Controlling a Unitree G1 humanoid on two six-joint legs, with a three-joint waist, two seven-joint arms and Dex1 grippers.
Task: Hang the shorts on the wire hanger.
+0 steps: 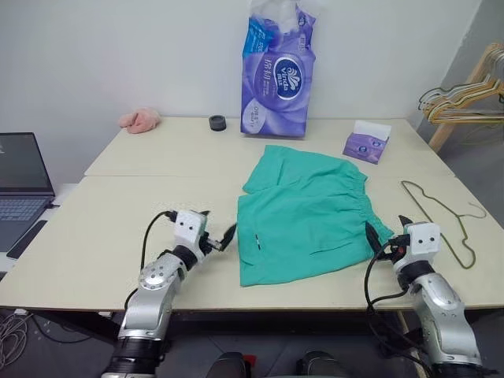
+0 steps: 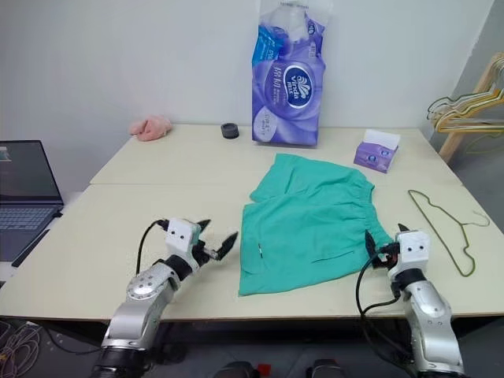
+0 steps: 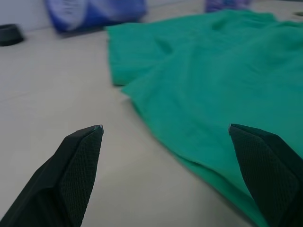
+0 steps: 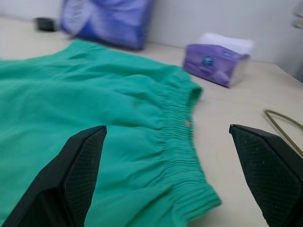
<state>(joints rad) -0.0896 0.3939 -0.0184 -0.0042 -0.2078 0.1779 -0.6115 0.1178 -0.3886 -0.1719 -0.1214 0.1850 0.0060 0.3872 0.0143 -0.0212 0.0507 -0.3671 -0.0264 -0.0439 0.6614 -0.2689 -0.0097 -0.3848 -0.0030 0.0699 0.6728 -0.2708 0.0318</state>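
shorts (image 1: 307, 213): flat on table (image 1: 118, 228), mid, waistband toward the right. hanger (image 1: 441, 216): on table, just right of shorts (apart). left gripper (image 1: 216, 236): spread, beside shorts' left edge. right gripper (image 1: 386, 228): spread, at waistband corner.

Bunch of hangers (image 1: 465, 94) on wooden rack, cut off by the right edge.

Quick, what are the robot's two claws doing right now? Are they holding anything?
Left gripper: open, holding nothing, beside the shorts.
Right gripper: open, holding nothing, at the waistband end of the shorts.
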